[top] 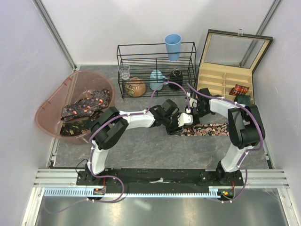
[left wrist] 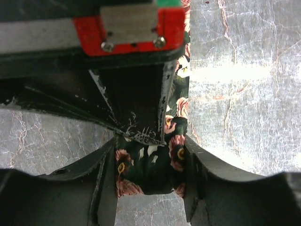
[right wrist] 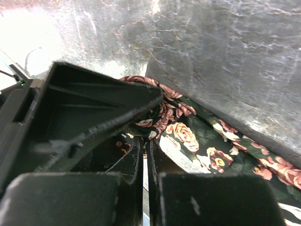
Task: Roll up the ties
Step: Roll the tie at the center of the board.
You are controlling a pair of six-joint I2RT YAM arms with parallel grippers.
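A floral tie (top: 207, 128) is laid flat along the table (top: 141, 150), right of centre. Its left end lies between the fingers of the left gripper (left wrist: 150, 160), which are half open. The right gripper (right wrist: 145, 141) is set just above that end, its jaws drawn nearly together; whether cloth is pinched there cannot be told. More ties (top: 87, 106) are heaped in the pink tub (top: 47, 110).

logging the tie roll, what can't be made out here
1. Tie, left end: top view, left gripper and right gripper cover it; turns rolled unseen.
2. Heaped ties in tub: top view, too tangled to count.
3. Tie's other end: right wrist view, cut by edge.
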